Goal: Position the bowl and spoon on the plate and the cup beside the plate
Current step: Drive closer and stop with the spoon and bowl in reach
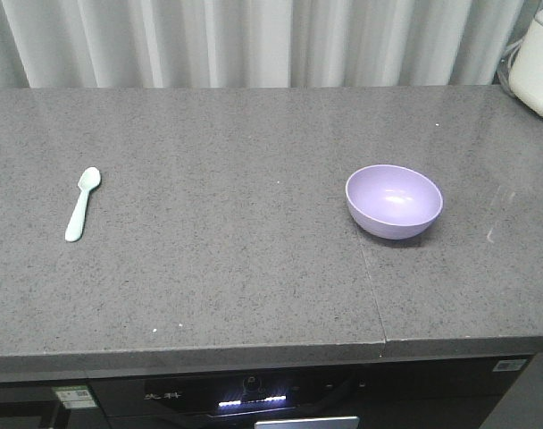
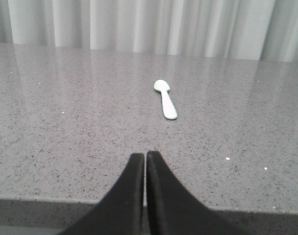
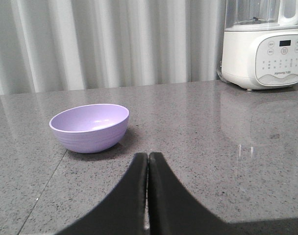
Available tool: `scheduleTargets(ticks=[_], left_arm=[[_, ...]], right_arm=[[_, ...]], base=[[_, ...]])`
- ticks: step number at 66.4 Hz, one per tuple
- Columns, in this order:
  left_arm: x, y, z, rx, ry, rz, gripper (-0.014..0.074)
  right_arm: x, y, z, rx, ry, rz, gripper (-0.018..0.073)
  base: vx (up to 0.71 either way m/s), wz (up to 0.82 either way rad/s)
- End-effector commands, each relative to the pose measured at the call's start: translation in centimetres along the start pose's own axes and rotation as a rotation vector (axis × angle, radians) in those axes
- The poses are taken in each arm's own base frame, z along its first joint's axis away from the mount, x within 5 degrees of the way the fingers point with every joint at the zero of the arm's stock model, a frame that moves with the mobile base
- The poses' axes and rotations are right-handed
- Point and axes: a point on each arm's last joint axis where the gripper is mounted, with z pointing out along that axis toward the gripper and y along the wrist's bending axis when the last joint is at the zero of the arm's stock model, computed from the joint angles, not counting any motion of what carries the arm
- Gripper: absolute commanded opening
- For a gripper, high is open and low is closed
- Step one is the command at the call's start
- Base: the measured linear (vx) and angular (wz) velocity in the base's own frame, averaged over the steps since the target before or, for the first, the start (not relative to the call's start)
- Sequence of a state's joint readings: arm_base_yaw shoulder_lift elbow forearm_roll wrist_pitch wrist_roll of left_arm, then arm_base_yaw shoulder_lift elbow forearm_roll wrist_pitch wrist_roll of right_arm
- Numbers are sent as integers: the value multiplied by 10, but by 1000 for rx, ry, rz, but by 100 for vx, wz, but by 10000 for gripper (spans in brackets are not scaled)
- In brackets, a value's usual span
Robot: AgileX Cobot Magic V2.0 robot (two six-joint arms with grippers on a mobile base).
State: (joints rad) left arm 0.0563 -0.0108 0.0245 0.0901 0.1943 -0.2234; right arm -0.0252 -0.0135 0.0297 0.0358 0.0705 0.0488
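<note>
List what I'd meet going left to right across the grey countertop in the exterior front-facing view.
pale mint-green plastic spoon → round lavender-purple plastic bowl → white appliance, cut off by the far right edge at the back of the counter.

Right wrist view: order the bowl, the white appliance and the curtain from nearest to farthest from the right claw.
1. Bowl, ahead and to the left of the right claw, on the counter.
2. White appliance, far right at the back of the counter, and curtain, just behind the counter's back edge: too close to call.
</note>
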Motion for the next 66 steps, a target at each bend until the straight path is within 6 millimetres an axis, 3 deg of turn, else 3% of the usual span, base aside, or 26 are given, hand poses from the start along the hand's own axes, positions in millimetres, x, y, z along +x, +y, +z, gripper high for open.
scheduleTargets(ticks=[1, 66], left_arm=[[-13, -2, -3, 20, -100, -13, -6], [-13, -2, -3, 20, -100, -13, -6]], right_arm=[[-4, 0, 0, 3, -70, -12, -3], [-4, 0, 0, 3, -70, -12, -3]], base=[[5, 0], [5, 0]])
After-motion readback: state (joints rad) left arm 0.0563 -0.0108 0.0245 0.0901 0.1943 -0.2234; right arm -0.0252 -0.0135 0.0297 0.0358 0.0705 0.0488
